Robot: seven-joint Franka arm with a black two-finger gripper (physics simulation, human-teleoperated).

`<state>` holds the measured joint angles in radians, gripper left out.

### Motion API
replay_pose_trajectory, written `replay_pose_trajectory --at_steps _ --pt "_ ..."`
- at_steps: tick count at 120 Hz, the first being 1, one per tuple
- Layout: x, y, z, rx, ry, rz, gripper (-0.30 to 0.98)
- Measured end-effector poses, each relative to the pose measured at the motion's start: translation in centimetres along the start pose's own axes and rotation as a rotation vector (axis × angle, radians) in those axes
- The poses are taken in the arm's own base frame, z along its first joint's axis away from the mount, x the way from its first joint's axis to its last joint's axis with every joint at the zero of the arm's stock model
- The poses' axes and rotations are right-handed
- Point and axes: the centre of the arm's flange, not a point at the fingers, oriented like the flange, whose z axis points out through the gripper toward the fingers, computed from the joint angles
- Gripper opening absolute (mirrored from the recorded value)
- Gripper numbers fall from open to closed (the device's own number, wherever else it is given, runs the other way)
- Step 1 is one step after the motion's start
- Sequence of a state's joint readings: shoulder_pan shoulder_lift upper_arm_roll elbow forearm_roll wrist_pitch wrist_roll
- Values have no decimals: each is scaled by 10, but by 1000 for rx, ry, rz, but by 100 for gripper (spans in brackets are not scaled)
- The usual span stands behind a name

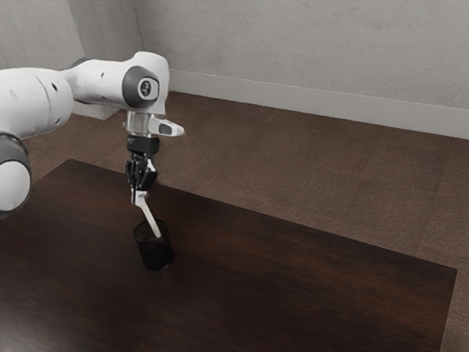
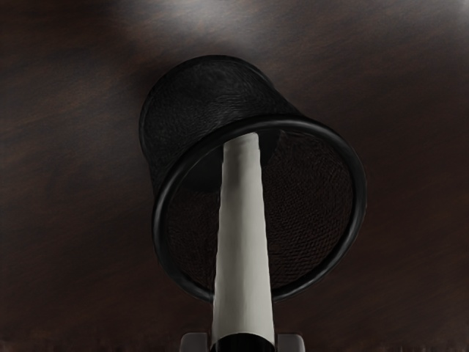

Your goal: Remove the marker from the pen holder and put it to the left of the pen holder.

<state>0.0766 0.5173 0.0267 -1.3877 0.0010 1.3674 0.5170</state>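
Marker [image 2: 244,249], one, pale-bodied, black at the held end: coming nearest the wrist camera, its black end sitting between my two fingers [image 2: 194,342]. Pincer [image 1: 138,197], one, black: closing on the marker from both sides, its fingers standing apart by the marker's thickness; pointing down above the pen holder. Placement of the marker: slanting from my grip down toward the exterior view's right, its far end lying within the mouth of the pen holder [image 1: 156,254]. Pen holder, one, black mesh with a thick round rim: standing on the table, its mouth facing up toward me. Table [image 1: 308,271], one, dark brown wood: bearing the pen holder near its far edge. Arm [image 1: 102,81], one, white with dark joints: reaching in from the exterior view's left. Surroundings: brown floor [image 1: 293,161] lying beyond the table, pale skirting [image 1: 293,101] running along a grey wall [image 1: 293,44].
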Motion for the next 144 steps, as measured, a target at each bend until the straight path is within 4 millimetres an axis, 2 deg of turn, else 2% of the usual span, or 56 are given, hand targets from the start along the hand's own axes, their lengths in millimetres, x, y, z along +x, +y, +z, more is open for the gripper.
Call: replay_pose_trajectory --at_steps 19,29,40,53,62,73,85,104,116,122,128,144 --pt "-48 14 -36 24 17 -26 -9" --pt "-70 0 -40 16 11 -64 -9" --pt "-83 -32 -25 -24 -18 -115 -9" --pt "-77 -67 8 -75 -72 -150 -9" --pt "-83 -89 20 -99 -87 -182 -8" --pt "-79 -109 44 -134 -122 -200 -6" --pt "-77 -120 60 -163 -141 -210 14" --pt "-78 -122 62 -173 -142 -212 43" --pt "-88 -115 44 -156 -112 -210 52" --pt "-90 -98 24 -132 -84 -186 56" --pt "-87 -69 0 -86 -51 -138 59" --pt "-71 27 -61 58 51 23 63"
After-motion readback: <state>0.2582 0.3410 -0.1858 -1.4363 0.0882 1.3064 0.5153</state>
